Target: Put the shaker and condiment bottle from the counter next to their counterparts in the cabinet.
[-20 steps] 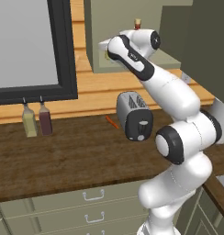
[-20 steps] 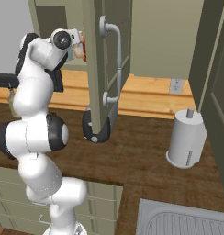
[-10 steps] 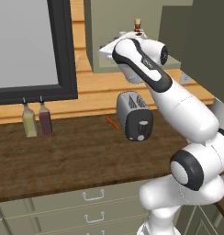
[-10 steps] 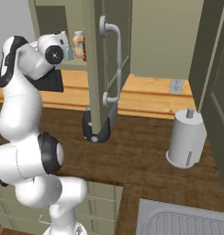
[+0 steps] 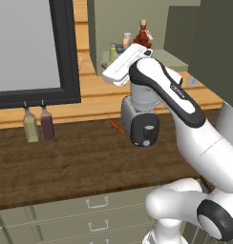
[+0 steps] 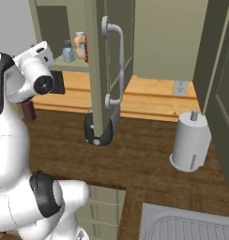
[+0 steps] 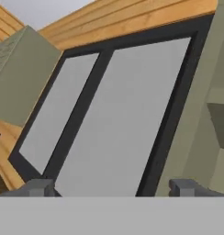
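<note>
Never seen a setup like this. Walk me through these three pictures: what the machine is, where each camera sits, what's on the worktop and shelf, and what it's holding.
This is a rendered kitchen with a white robot arm on a driving base. Two cameras ride on the base behind the arm, one to its left and one to its right. The third sits on the hand, looks along the claw, and faces a dark-framed window.

The claw's two tips stand wide apart with nothing between them: it holds nothing.

On the counter stand a toaster, two small bottles under the window, and a paper towel roll.

On the open cabinet shelf are the dark red condiment bottle, an orange bottle, the blue-grey shaker and a yellow-green shaker.
</note>
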Motion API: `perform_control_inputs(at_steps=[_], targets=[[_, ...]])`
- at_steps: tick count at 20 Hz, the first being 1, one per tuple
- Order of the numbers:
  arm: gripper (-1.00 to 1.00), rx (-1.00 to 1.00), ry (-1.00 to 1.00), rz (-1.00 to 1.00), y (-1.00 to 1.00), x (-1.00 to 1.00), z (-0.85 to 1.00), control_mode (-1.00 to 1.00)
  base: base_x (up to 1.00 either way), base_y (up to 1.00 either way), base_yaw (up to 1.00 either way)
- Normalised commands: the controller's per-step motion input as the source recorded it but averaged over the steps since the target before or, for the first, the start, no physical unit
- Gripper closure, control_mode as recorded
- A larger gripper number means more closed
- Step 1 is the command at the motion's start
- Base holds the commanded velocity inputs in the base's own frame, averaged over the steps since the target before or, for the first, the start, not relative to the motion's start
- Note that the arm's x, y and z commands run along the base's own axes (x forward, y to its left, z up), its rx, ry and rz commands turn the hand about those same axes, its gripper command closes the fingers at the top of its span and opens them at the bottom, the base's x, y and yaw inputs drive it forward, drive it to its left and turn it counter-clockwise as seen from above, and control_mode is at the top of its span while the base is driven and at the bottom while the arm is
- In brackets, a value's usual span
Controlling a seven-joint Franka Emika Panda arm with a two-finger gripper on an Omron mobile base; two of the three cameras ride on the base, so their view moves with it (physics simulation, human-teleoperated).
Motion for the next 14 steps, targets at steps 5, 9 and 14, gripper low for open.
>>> perform_control_inputs(at_steps=[5,9,14], targets=[[-1.00,-0.03,-0.06,0.07,0.98,-0.84,-0.55,-1.00,0.00,0.00,0.00],[-1.00,-0.09,-0.12,0.03,0.86,-0.91,-0.41,-1.00,0.00,0.00,0.00],[-1.00,-0.02,-0.21,0.00,0.53,-0.93,-0.20,-1.00,0.00,0.00,0.00]])
